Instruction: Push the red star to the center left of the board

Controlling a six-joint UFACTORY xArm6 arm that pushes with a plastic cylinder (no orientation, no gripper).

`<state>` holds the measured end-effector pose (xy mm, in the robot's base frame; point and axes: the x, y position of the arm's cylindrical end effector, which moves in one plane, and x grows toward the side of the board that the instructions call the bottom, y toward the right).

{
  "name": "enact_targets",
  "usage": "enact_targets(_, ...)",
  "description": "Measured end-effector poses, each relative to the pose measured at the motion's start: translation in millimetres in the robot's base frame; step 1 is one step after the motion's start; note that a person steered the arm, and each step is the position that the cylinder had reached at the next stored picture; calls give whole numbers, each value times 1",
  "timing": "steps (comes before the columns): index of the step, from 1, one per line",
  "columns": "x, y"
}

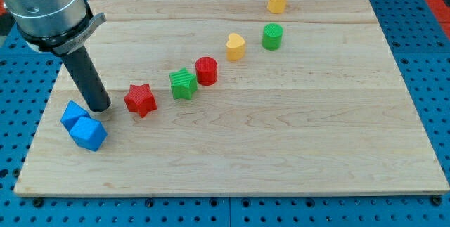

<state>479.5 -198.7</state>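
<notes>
The red star (140,100) lies on the wooden board (281,135) at the view's left, a bit above the middle height. My tip (100,107) rests on the board just left of the red star, a small gap apart, and just above and right of two blue blocks. The rod slants up to the view's top left.
Two blue blocks (73,115) (88,133) touch each other near the left edge. A green star (183,83), a red cylinder (207,70), a yellow heart (235,46) and a green cylinder (273,36) run diagonally up to the right. A yellow block (278,1) sits near the top edge.
</notes>
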Motion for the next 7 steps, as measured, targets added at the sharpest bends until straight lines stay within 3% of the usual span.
enact_targets(3, 0, 6)
enact_targets(6, -1, 62)
enact_targets(7, 27, 80)
